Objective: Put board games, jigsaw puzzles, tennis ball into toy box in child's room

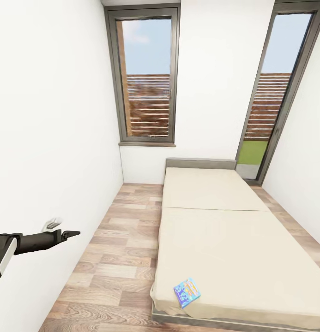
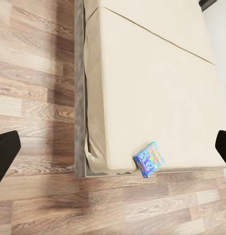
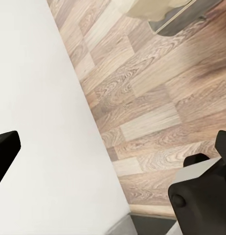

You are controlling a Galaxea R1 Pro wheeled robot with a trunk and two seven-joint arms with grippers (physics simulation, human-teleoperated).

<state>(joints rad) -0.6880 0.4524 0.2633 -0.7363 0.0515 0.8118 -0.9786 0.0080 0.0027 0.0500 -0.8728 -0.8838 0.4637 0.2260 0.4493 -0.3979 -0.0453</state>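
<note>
Left arm (image 1: pixel 21 243) is reaching out level from the lower left of the head view, forearm dark, white cuff near the elbow. Left gripper (image 1: pixel 63 229) is pointing forward; in the left wrist view its fingers (image 2: pixel 5 156) are sitting wide apart at both edges, holding nothing. Right gripper (image 3: pixel 113 152) fingers (image 3: pixel 4 152) are likewise spread wide, empty, with part of the robot's body (image 3: pixel 203 196) showing beside one finger.

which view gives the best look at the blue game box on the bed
The left wrist view: the board game lies whole on the bed at its near corner, seen from above between wide-apart fingertips. The head view has it smaller, near the lower edge. The right wrist view faces wood floor and wall.
</note>
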